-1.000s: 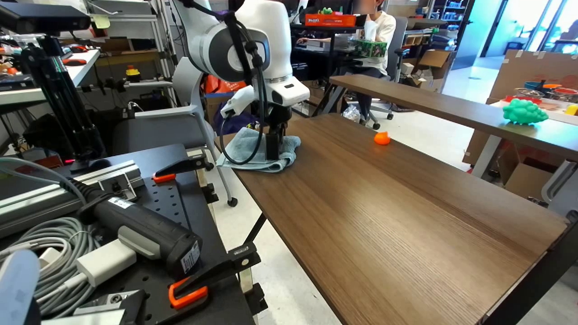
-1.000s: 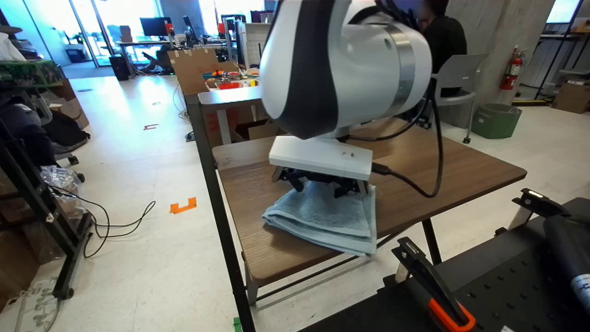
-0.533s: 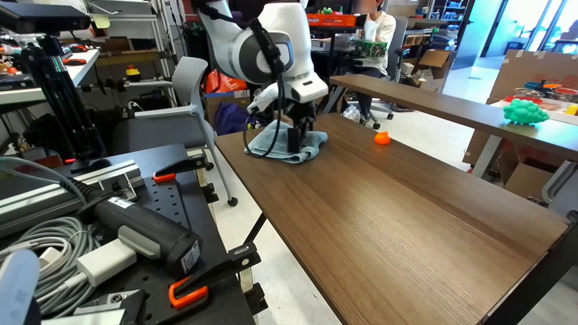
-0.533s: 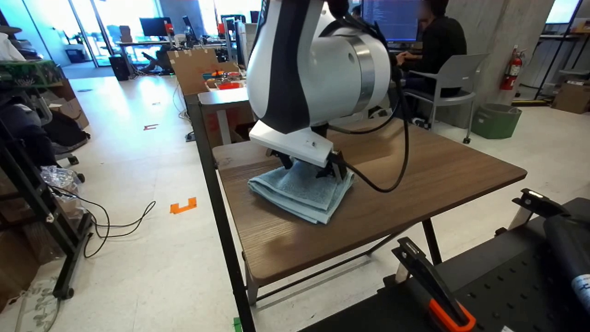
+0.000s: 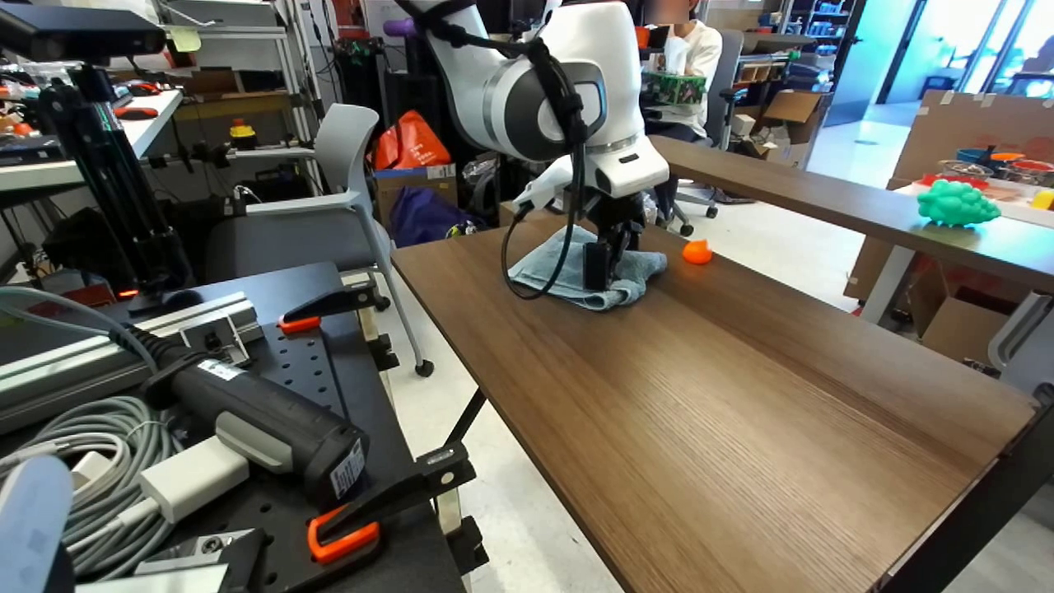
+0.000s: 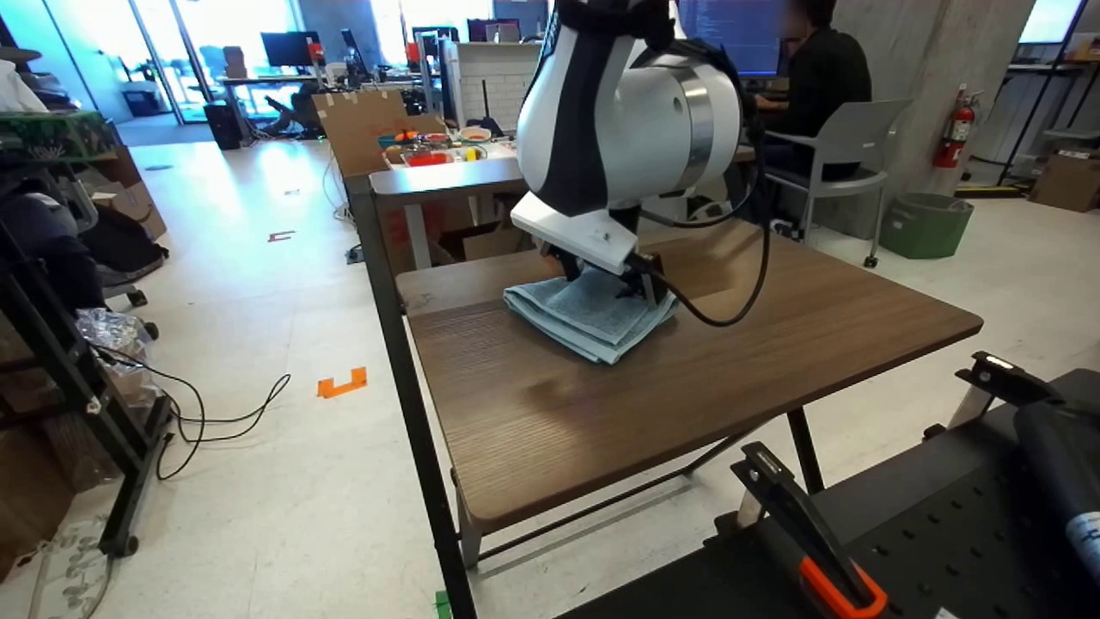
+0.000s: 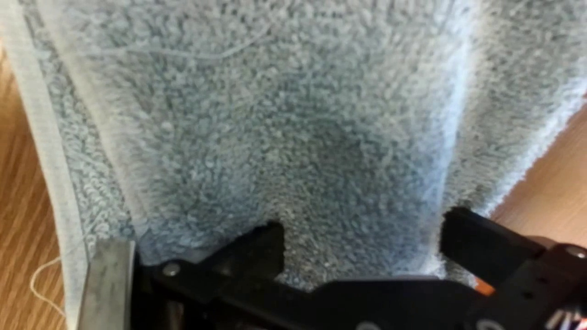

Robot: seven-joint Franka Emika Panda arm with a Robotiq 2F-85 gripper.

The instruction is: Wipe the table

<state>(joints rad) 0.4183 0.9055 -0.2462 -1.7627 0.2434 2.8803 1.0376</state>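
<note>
The table (image 5: 725, 412) has a dark brown wood-grain top and shows in both exterior views (image 6: 739, 370). A folded light blue towel (image 5: 552, 262) lies on it, also in an exterior view (image 6: 593, 318). My gripper (image 6: 608, 282) points down onto the towel. In the wrist view the gripper (image 7: 362, 236) has its black fingers (image 7: 486, 243) wide apart, with towel cloth (image 7: 293, 114) under and between them. The fingertips touch or press into the cloth; their very ends are hidden in it. Bare table (image 7: 23, 192) shows beside the towel.
A small orange object (image 5: 697, 252) sits near the table's edge, close to the towel. A black workbench (image 5: 296, 362) with clamps and cables stands alongside. Another brown table (image 5: 790, 185) holds a green toy (image 5: 957, 203). A dark post (image 6: 404, 361) stands at one table end.
The gripper and the towel have slid together across the table, coming closer to the orange object. The fingers stay apart. The towel keeps its folded shape.
</note>
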